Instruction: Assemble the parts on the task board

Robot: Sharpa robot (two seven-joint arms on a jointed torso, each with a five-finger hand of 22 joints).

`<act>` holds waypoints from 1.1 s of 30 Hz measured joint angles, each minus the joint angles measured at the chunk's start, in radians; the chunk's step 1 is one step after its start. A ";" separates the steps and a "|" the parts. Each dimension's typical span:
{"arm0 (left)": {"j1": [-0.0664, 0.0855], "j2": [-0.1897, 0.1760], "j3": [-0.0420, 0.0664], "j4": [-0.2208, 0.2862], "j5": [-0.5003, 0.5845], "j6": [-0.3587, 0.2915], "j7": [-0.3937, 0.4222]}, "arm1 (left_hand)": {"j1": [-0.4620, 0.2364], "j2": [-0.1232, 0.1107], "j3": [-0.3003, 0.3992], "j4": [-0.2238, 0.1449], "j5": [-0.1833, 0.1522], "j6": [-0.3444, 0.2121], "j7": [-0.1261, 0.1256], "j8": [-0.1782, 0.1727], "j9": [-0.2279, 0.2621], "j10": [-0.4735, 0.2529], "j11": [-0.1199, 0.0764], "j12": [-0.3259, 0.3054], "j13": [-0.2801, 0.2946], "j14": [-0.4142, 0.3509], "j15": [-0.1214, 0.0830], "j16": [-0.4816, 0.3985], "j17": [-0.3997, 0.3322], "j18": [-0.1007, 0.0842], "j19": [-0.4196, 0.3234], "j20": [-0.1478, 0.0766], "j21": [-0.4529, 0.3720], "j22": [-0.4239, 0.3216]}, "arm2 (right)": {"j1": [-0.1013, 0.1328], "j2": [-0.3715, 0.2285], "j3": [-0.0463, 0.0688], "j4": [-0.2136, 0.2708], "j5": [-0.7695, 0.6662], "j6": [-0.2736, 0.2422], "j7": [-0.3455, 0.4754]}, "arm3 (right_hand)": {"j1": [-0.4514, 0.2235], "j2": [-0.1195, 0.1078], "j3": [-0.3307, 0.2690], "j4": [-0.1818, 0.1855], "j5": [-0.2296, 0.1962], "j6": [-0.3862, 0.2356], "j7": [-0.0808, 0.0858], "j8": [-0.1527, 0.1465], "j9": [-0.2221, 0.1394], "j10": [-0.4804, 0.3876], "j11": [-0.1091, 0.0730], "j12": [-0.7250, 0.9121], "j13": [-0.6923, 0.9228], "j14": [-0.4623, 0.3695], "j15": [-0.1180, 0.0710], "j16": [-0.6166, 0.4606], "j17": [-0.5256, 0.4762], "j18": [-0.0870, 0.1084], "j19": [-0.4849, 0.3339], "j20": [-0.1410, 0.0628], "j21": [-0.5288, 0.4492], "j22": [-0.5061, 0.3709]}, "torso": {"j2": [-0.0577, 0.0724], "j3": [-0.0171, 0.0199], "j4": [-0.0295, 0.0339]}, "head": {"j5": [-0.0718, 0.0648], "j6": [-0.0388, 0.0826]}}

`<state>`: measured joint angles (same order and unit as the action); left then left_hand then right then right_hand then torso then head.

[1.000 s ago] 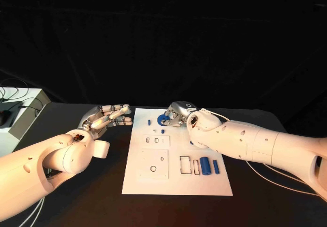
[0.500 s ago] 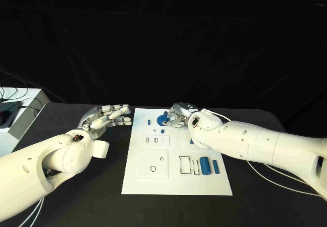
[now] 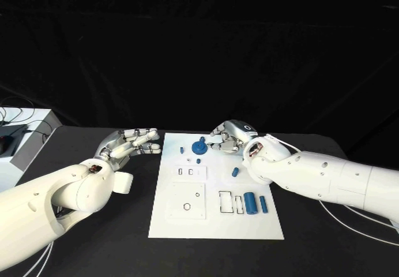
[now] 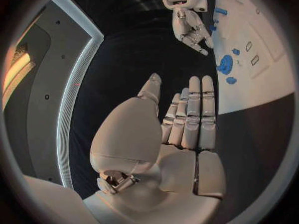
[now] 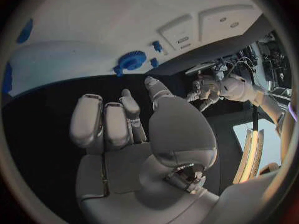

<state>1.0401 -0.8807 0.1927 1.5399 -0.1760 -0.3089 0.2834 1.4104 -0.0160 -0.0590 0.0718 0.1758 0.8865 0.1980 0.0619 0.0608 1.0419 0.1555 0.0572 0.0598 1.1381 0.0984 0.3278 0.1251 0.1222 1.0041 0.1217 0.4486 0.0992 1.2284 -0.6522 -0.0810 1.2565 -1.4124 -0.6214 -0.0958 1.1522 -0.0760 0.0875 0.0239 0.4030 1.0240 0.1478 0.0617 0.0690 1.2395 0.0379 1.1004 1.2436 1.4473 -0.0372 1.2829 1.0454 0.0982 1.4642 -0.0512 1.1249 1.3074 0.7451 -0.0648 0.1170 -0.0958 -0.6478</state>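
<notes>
Nearest on the board (image 3: 179,225), toward its right side, two blue cylinders (image 3: 249,202) lie side by side, long axes running near to far; the thicker one is on the left, the thin one just beside it on the right, next to a narrow slot outline. Left of them is a square panel with a small oval hole. A little farther up, a small blue peg (image 3: 235,172) lies tilted, alone on the white. Beyond that a smaller panel has two little slots.

At the far end of the board a blue gear (image 3: 199,147) lies flat, round and toothed, with a stub sticking out toward the far edge. Two tiny blue pins lie close by it, one to its left, one just nearer.

The right robot hand (image 3: 231,137) hangs over the far right corner of the board, just beside the gear, fingers apart and holding nothing. The left robot hand (image 3: 131,145) is off the board over the black counter (image 3: 100,242), fingers straight and side by side, nothing in it.
</notes>
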 measured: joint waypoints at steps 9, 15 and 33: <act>0.000 -0.001 0.000 -0.004 0.000 0.001 0.002 | 0.000 0.000 0.000 0.000 0.000 0.015 -0.006 0.000 0.000 0.004 -0.003 0.000 0.000 0.000 0.000 0.000 0.000 0.000 0.000 0.000 0.000 -0.001 | 0.027 -0.140 0.008 0.032 0.214 -0.031 0.191 | 0.101 -0.001 -0.017 -0.061 -0.130 -0.001 0.001 0.000 0.000 -0.009 0.001 -0.011 -0.008 0.000 0.000 0.000 0.001 -0.006 0.000 0.000 0.000 0.000 | -0.001 0.0059 -0.0085 | -0.004 0.011; -0.001 0.000 0.000 -0.005 0.000 0.004 0.002 | 0.001 0.001 -0.002 -0.002 0.000 0.038 -0.005 0.000 0.000 0.024 -0.010 0.000 0.000 0.000 0.000 0.000 0.000 0.000 -0.004 -0.004 0.000 -0.001 | 0.030 -0.202 0.008 -0.016 0.314 0.018 0.285 | 0.178 -0.030 -0.020 -0.077 -0.180 -0.004 0.003 0.000 0.000 -0.018 0.007 -0.019 -0.019 0.000 0.000 -0.005 0.009 -0.007 0.000 0.000 0.007 0.001 | -0.002 0.0133 -0.0165 | -0.013 0.017; -0.007 0.010 0.000 -0.015 0.000 0.016 0.003 | 0.004 0.004 -0.009 -0.003 0.000 0.050 -0.004 0.000 0.000 0.052 -0.016 0.004 0.000 -0.004 -0.004 0.000 0.000 0.000 -0.004 -0.004 0.000 -0.002 | -0.017 -0.196 0.007 -0.173 0.345 0.154 0.356 | 0.216 -0.044 -0.026 -0.092 -0.157 -0.020 0.009 0.000 0.000 -0.025 0.007 -0.026 -0.026 -0.004 0.004 -0.006 0.020 -0.013 0.004 0.004 0.012 0.000 | 0.001 0.0270 -0.0212 | -0.028 0.013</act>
<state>1.0334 -0.8703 0.1928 1.5244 -0.1765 -0.2926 0.2863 1.4146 -0.0118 -0.0677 0.0691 0.1758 0.9367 0.1944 0.0618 0.0609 1.0941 0.1394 0.0610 0.0598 1.1345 0.0948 0.3278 0.1251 0.1222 1.0004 0.1180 0.4484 0.0976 1.2119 -0.8481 -0.0744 1.0840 -1.0674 -0.4678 0.2602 1.3677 -0.1201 0.0610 -0.0680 0.2462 1.0037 0.1572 0.0617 0.0690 1.2147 0.0451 1.0747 1.2176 1.4434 -0.0337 1.2771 1.0653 0.0849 1.4678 -0.0476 1.1367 1.3078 0.7459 -0.0378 0.0958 -0.1237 -0.6348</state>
